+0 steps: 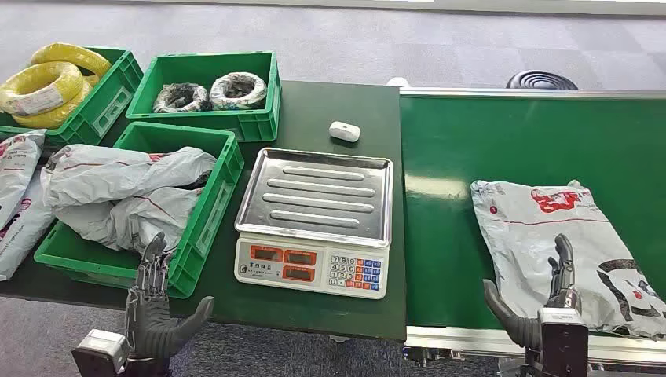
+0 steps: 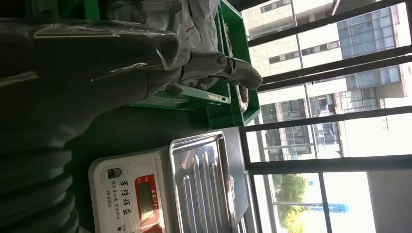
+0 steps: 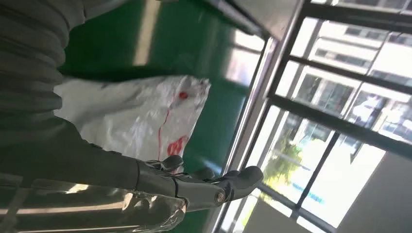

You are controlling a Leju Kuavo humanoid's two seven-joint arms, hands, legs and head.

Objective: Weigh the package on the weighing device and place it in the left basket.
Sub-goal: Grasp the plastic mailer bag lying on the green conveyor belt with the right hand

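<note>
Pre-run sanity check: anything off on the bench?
One oddity: grey packages lie on the table outside the left basket, beside its outer wall, while others fill it. The scale sits square, tray bare; package flat on the belt.

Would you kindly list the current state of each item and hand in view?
package: flat on the green belt, not held
scale: tray bare, displays unreadable
left basket: already holds grey bagged parcels
rear basket: holds two wrapped coils
yellow coils: piled in the far left basket
left hand: open, by the left basket's front corner
right hand: open, at the package's near edge
</note>
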